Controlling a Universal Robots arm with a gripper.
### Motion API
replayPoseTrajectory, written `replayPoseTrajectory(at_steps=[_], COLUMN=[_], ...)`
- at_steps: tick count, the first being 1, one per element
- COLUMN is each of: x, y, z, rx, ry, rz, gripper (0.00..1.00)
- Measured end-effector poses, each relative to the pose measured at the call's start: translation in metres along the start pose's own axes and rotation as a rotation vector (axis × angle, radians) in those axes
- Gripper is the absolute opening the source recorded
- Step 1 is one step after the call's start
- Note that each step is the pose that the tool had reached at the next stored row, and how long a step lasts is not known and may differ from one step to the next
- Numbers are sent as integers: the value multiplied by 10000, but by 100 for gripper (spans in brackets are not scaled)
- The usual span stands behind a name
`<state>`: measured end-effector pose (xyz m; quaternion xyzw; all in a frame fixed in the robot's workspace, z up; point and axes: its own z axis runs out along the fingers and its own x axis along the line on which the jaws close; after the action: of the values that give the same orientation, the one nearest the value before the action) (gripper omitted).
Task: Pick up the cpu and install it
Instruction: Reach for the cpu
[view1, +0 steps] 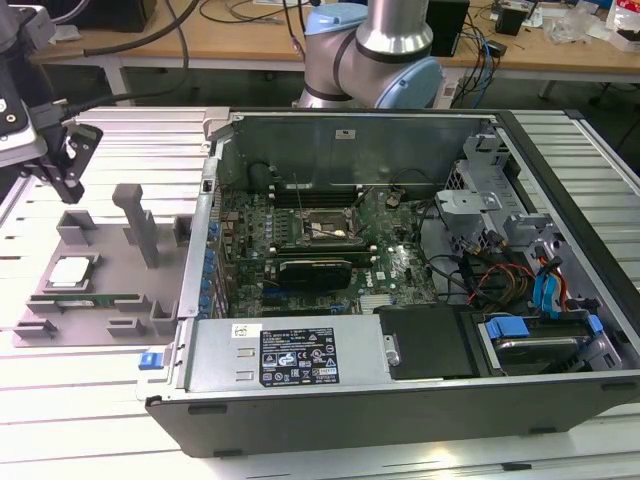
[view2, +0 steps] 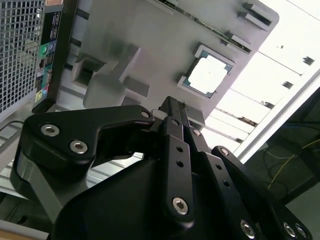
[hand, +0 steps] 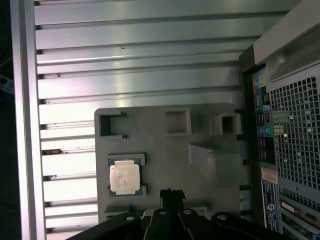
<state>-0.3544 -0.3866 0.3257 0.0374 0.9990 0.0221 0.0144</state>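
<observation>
**Gripper (view2: 173, 104) closed and empty above the parts holder (hand: 165, 150)**

The gripper's fingers are pressed together with nothing between them, and it hangs over the grey holder without touching it. Below the fingertips and a little to one side, apart from them, the cpu (hand: 125, 178) lies flat in its own recess of the holder, metal top up. Beside the holder stands the open computer case (view1: 400, 380)

exterior view: bright, even; table (view1: 80, 390) sheen at 8 o'clock; case (view1: 350, 160) interior shaded | second wrist view: chip (view2: 208, 75) glares white | first wrist view: dim
</observation>
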Motion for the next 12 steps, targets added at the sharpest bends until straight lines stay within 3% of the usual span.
replayPoseTrajectory(at_steps=[6, 12], x=[128, 136], y=[-18, -18], z=[83, 83], rx=[-1, -1], ry=[-1, -1], rz=[0, 0], gripper=[11, 11])
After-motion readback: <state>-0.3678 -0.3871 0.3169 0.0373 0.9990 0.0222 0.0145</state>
